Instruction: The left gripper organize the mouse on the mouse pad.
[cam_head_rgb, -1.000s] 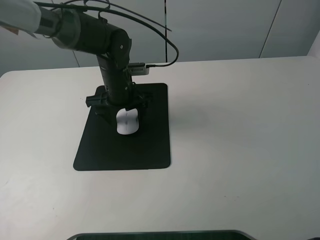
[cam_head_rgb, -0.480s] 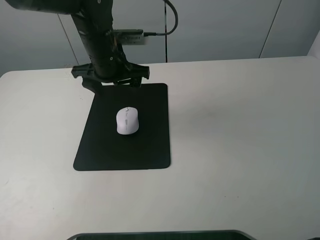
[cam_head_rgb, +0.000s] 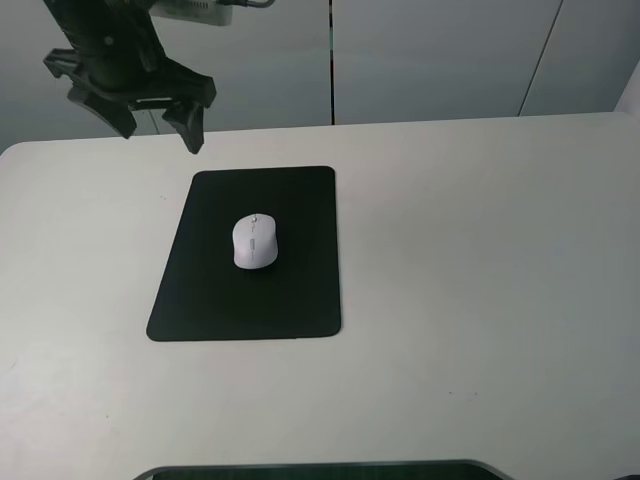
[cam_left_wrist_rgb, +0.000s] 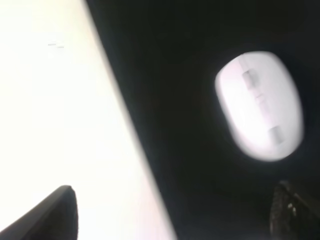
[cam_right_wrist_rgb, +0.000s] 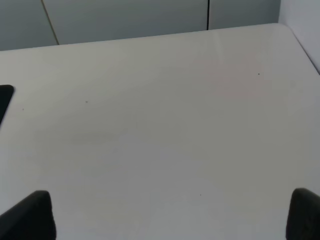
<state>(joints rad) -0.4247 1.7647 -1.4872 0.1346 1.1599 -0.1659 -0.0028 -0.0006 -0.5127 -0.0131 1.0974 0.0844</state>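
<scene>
Left gripper (cam_head_rgb: 160, 133) splayed wide, clamped on nothing, touching nothing; up in the air over the table, near the pad's far-left corner. Mouse (cam_head_rgb: 255, 243) alone on the pad (cam_head_rgb: 300, 290), a little toward the pad's far edge from its middle, scroll wheel toward that edge. Since half a second ago: lifted higher and off to the left, away from above the pad's far edge; mouse unmoved. Right gripper (cam_right_wrist_rgb: 165, 217) likewise wide apart, empty, above the table.
</scene>
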